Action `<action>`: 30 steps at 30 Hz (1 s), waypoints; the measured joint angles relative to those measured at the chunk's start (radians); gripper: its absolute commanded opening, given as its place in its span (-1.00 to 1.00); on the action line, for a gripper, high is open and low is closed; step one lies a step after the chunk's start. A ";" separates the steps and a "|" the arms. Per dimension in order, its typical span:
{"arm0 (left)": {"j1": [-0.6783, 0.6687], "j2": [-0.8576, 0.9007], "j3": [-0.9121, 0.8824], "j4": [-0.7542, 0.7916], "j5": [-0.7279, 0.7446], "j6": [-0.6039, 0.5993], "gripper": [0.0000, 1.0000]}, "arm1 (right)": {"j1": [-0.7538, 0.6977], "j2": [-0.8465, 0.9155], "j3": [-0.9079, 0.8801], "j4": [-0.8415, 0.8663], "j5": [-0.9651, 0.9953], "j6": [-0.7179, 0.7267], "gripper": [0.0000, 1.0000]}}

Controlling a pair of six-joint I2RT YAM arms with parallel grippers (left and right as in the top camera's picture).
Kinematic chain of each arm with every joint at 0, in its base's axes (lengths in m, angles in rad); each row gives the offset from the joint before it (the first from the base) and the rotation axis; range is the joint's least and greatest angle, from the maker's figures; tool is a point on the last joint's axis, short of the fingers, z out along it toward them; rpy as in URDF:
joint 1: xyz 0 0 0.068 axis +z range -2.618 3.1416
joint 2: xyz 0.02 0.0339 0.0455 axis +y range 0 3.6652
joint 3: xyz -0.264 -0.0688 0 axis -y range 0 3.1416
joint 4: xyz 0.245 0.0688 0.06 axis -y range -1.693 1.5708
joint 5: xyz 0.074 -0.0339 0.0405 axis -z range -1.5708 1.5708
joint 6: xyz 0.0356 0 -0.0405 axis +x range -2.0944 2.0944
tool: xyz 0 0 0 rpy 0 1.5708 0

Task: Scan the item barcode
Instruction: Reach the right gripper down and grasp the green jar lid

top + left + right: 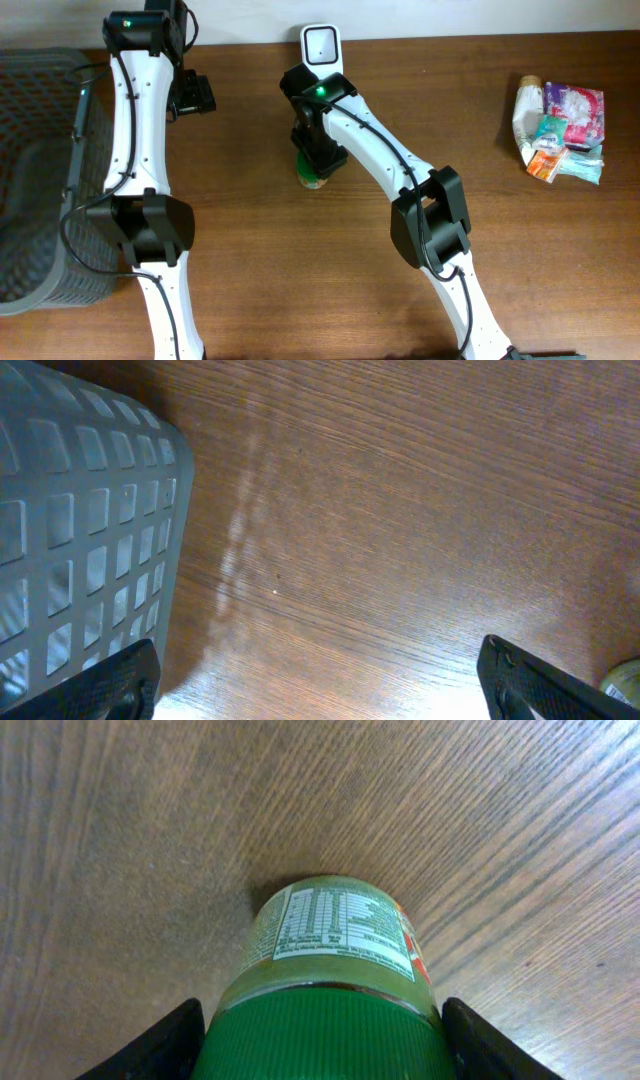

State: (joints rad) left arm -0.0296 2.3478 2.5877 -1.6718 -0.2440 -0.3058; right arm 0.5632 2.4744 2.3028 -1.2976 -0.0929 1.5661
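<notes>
Jar [312,178] with a green screw lid [320,1035] stands upright on the wooden table [250,290], just in front of the white barcode scanner [320,45] at the table's far edge. The right gripper [318,158] comes down on it from above. In the right wrist view its two dark fingers [150,1045] bracket the lid, one close against each side. Whether they are actually pressing on it or only resting alongside, I cannot tell. Below the lid the jar's white nutrition label [340,925] faces the wrist camera, with a strip of red and orange print at its right edge. The left gripper [190,95] hangs to the left of the scanner with its jaws spread wide and nothing between them. In its own camera the fingertips [110,685] sit at the bottom corners over bare wood. Farther left of the scanner a grey slotted plastic basket [40,170] stands at the table's edge. Well to the right of the scanner lies a small heap of snack packets [560,130].
</notes>
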 measured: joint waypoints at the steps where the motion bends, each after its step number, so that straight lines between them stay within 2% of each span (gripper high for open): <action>1: 0.000 0.000 0.000 0.000 0.000 0.000 0.99 | 0.000 0.000 0.000 -0.003 -0.010 -0.021 0.01; 4: 0.000 0.000 0.000 0.000 0.000 0.000 0.99 | 0.000 -0.001 0.000 -0.009 -0.022 -0.142 0.01; 6: 0.000 0.000 0.000 0.000 0.000 0.000 0.98 | -0.004 -0.002 0.003 -0.014 -0.021 -0.291 0.03; 8: 0.000 0.000 0.000 0.000 0.000 0.000 0.98 | -0.012 -0.002 0.015 -0.015 -0.018 -0.534 0.03; 10: 0.000 0.000 0.000 0.000 0.000 0.000 0.98 | -0.025 -0.002 0.023 -0.024 0.008 -0.869 0.08; 12: 0.000 0.000 0.000 0.000 0.000 0.000 0.98 | -0.026 -0.002 0.024 -0.050 0.060 -1.029 0.15; 14: 0.000 0.000 0.000 0.000 0.000 0.000 0.99 | -0.026 -0.002 0.024 -0.058 0.105 -1.151 0.86; 15: 0.000 0.000 0.000 0.000 0.000 0.000 0.98 | -0.026 -0.002 0.024 -0.060 0.121 -1.184 0.97; 19: 0.000 0.000 0.000 0.000 0.000 0.000 0.98 | -0.026 -0.002 0.026 -0.065 0.130 -1.177 0.97; 21: 0.000 0.000 0.000 0.000 0.000 0.000 0.98 | -0.026 -0.003 0.064 -0.132 0.130 -1.116 0.97; 25: 0.000 0.000 0.000 0.000 0.000 0.000 0.98 | -0.026 -0.009 0.228 -0.214 0.130 -1.056 0.97; 30: 0.000 0.000 0.000 0.000 0.000 0.000 0.98 | -0.026 -0.011 0.245 -0.224 0.131 -1.044 0.97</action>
State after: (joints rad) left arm -0.0296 2.3478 2.5877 -1.6722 -0.2440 -0.3058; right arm 0.5373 2.4638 2.5473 -1.5219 0.0380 0.5217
